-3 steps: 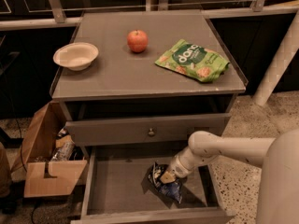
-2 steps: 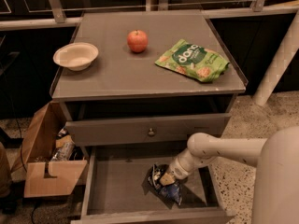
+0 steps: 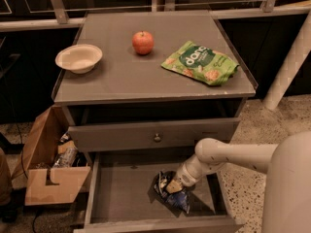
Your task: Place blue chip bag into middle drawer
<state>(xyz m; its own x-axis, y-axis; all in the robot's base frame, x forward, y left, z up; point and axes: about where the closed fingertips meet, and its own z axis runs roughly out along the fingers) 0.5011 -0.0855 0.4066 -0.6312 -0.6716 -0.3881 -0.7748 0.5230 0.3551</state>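
Lower centre of the frame: the gripper (image 3: 171,183) is down inside the open middle drawer (image 3: 125,194), right on top of the blue chip bag (image 3: 178,201). The bag lies crumpled on the drawer's grey floor, towards the right side. Whether the gripper is clamped on it or loose, I cannot tell from here. The white arm (image 3: 229,155) reaches in from the lower right of the frame. Just above, the closed drawer front (image 3: 116,136) shows its small round knob. Up on the cabinet top (image 3: 124,79), a pale bowl (image 3: 78,58) sits at the left, an apple (image 3: 143,42) in the middle, and a green snack bag (image 3: 200,62) at the right. A cardboard box (image 3: 43,147) stands at the lower left.
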